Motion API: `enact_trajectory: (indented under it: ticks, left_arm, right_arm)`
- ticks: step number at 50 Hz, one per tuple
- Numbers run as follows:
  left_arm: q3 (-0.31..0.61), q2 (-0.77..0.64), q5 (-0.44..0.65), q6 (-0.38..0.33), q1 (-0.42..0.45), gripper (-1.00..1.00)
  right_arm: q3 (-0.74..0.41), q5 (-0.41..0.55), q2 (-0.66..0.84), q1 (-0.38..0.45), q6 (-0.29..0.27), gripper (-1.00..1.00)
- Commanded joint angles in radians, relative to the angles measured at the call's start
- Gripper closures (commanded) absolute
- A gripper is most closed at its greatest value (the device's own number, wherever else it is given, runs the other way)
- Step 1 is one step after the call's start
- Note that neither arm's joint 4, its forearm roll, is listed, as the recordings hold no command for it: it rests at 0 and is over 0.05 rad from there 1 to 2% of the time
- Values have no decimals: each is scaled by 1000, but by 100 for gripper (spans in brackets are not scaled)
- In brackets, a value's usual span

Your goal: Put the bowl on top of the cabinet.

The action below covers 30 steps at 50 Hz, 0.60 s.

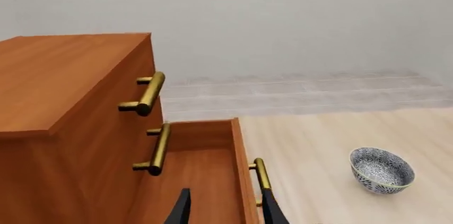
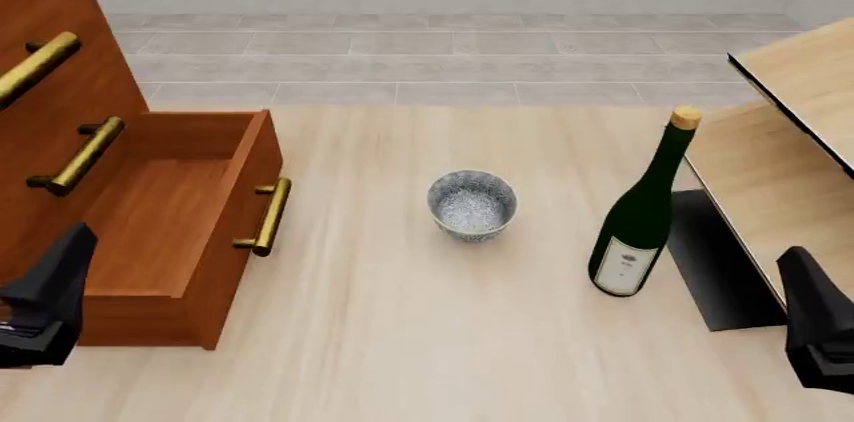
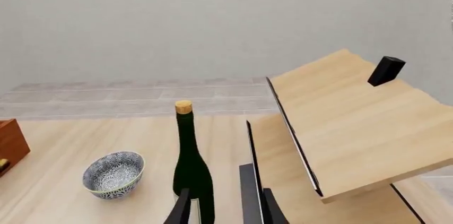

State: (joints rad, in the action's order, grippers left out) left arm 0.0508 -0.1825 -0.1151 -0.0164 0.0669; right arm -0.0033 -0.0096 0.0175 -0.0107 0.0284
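Observation:
The grey-white speckled bowl (image 2: 471, 204) stands upright on the table's middle, empty, also seen in the left wrist view (image 1: 382, 170) and the right wrist view (image 3: 113, 174). The reddish-brown cabinet (image 2: 54, 72) with brass handles fills the left, its lowest drawer (image 2: 174, 212) pulled out. From the left wrist view the cabinet's flat top (image 1: 63, 75) is bare. My left gripper (image 2: 47, 302) hovers at the near left over the drawer, open and empty (image 1: 226, 214). My right gripper (image 2: 817, 327) hangs at the near right, open and empty (image 3: 226, 214). Both are far from the bowl.
A dark green wine bottle (image 2: 643, 212) with a cork stands right of the bowl. Pale light-wood furniture (image 2: 787, 142) with dark edges occupies the right side, tilted. The open drawer's brass handle (image 2: 267, 215) sticks out toward the bowl.

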Motion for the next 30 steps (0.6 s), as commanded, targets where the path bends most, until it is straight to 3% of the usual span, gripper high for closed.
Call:
enact_trajectory:
  ticks: [1,10,19,24,25,26,30]
  left_arm:
    - [57,-164,-83,-43,91,-100]
    - [149,-357,-124,-51,176,-100]
    - [352,-478,4,-143,314,-100]
    - [467,-562,90,-123,368,-100]
    - [530,-620,148,-80,403,-100]
    - [543,-630,154,-100,405,-100]
    - [613,-693,209,-70,437,-100]
  right_arm:
    - [3,-3,-3,-3,5,-100]
    - [1,-6,2,-2,7,-100]
    - [2,-9,7,2,3,-100]
    - [1,-11,13,2,-1,-100]
    - [3,-14,17,1,0,-100]
    - [2,-15,19,1,0,-100]
    - [1,-21,25,4,-4,-100]
